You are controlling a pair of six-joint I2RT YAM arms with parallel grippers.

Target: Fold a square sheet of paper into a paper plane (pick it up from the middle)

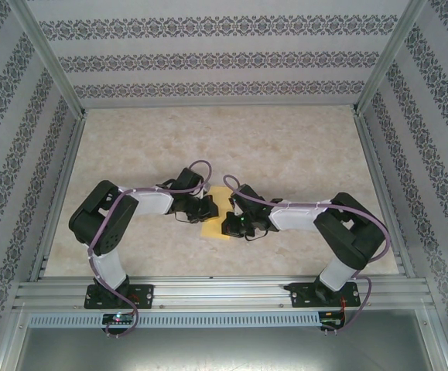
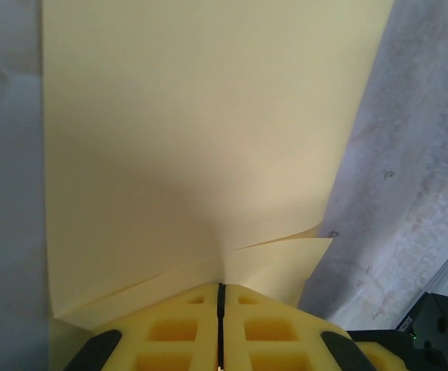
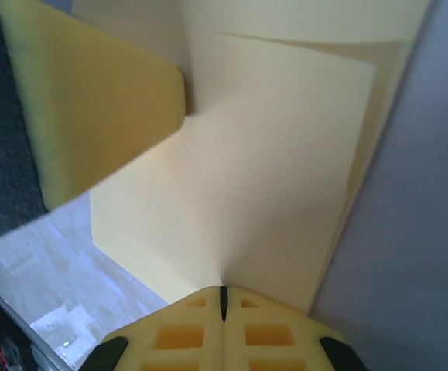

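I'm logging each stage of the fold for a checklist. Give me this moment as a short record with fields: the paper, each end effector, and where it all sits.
paper: yellow sheet of paper, overlapping layers visible, not yet a plane shape
left end effector: shut, pinching the sheet at its edge
right end effector: shut, also pinching the sheet
location: both arms meet near the middle of the table, with the sheet between them
stage: folding appears to be under way
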